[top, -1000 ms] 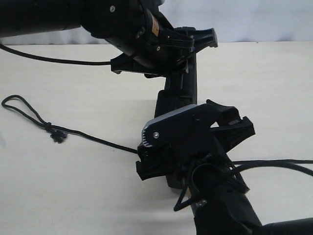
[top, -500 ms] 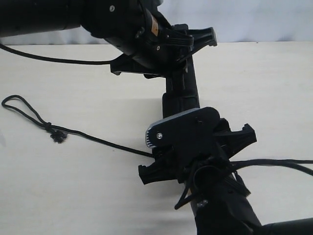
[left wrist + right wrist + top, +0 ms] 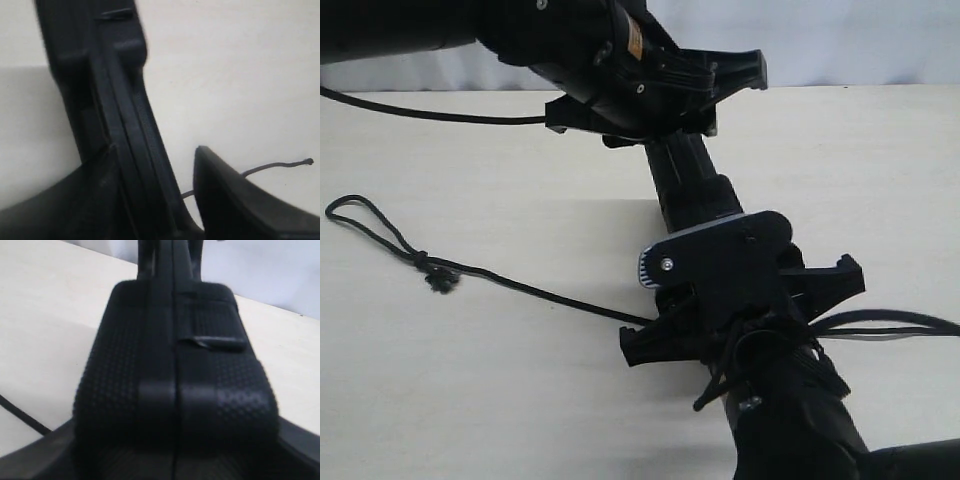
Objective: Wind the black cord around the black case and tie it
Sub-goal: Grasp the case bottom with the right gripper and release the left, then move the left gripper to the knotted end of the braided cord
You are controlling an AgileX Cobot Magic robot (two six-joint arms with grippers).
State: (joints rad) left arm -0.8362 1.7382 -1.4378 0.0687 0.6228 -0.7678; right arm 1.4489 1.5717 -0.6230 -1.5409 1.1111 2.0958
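The pale table (image 3: 470, 400) carried everything. Over it the black case (image 3: 688, 185) stood on its thin edge, tilted, its far end at the left gripper (image 3: 660, 95) and its near end at the right gripper (image 3: 742, 315).

In the right wrist view the stippled end of the case (image 3: 175, 390) sat deep between that gripper's fingers (image 3: 35, 455), which lay against both its flanks, clamping it. In the left wrist view the case (image 3: 105, 100) ran beside one finger (image 3: 225, 200) with a sliver of table between them, so I could not tell whether that gripper gripped.

The black cord (image 3: 520, 285) lay loose on the table to the left, its loop and knot well apart from the case, its other part running under the right gripper.
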